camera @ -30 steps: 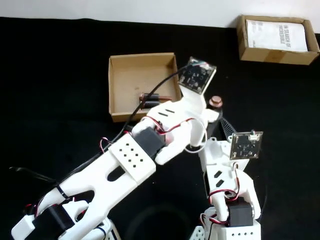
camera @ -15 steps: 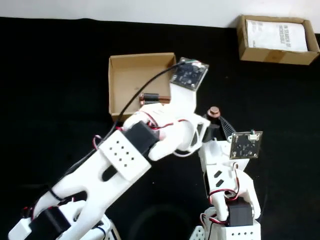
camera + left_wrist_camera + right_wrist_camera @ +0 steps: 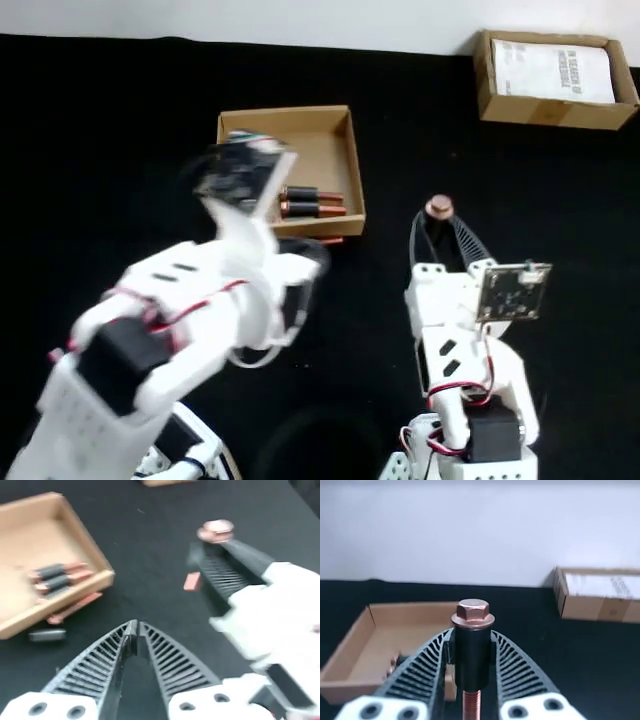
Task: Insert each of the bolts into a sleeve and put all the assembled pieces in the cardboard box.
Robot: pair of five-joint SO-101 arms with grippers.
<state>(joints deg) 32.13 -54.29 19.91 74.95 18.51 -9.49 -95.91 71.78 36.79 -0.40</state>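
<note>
Between the right end effector's (image 3: 470, 639) clamped jaws stands a sleeved bolt (image 3: 472, 614), upright.

Printed paper sheet (image 3: 553, 70) in far cardboard box (image 3: 540, 113), lettering too small to read

The counter (image 3: 120, 130) is black. The cardboard box (image 3: 354, 165) is plain tan, and the pieces (image 3: 312, 202) inside it are black with copper ends. The right hand (image 3: 471, 636) has black ribbed fingers (image 3: 420, 672) on a white body. The sleeve (image 3: 471, 660) is black and the bolt (image 3: 472, 614) copper.
</note>
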